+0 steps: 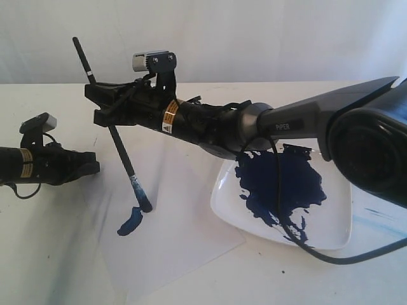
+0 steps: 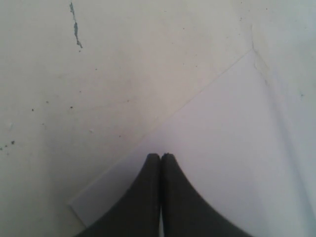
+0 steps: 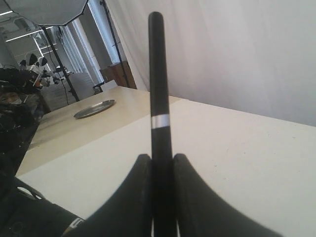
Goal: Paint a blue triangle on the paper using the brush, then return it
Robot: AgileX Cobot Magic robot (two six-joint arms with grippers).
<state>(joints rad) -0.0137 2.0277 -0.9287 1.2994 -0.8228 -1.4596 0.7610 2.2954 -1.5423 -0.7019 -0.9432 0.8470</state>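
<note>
The right gripper (image 1: 103,105) clamps the brush (image 1: 122,151) on its upper handle, tip down on the paper (image 1: 184,241). The brush seems light, stiff and slick, with soft bristles; a handle grip suits it. The left gripper (image 2: 160,158) is closed and empty.

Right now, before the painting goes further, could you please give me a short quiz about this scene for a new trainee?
1. True or false: the right pincer holds the brush.
2. Where does the brush tip rest? A: on the plate; B: on the paper; C: on the bare table.
3. Fill the gap: the left pincer is ____ and holds nothing.
Key: 1 true; 2 B, beside a short blue stroke; 3 shut.
</note>
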